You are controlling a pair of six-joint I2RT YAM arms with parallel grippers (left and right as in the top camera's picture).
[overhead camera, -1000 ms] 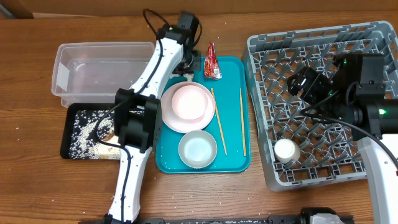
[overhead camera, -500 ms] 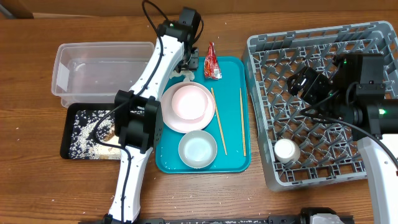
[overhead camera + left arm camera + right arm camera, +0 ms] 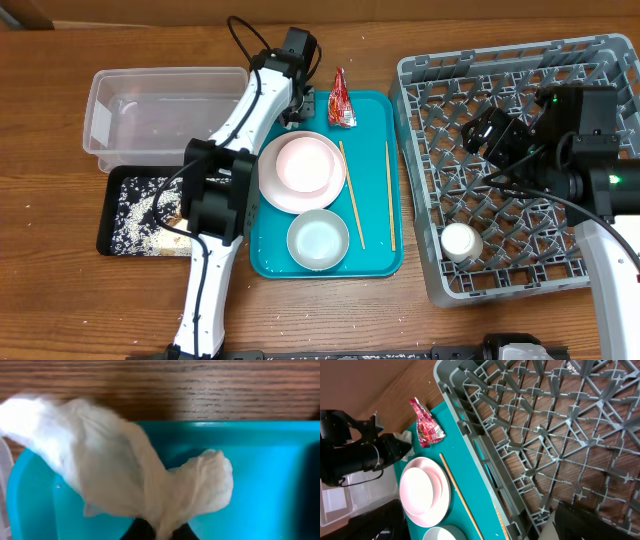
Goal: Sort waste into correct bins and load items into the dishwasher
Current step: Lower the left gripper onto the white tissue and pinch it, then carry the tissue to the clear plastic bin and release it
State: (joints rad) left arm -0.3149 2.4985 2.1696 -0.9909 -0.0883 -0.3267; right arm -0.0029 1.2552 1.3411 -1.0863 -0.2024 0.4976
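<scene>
The left gripper (image 3: pixel 159 533), clamped on the crumpled white tissue (image 3: pixel 125 472), still has it over the teal plastic serving tray's (image 3: pixel 260 475) corner near the clear rectangular plastic tub (image 3: pixel 165 105) — binning looks close — while I cannot tell how wide the right gripper (image 3: pixel 487 135) stands.

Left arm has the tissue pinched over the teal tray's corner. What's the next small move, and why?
Probably swing the left gripper leftward toward the clear tub. The crumpled white tissue hangs pinched in it above the teal tray corner. The tub sits just to that side, and the black tray holds rice, so it looks like the food bin.
</scene>
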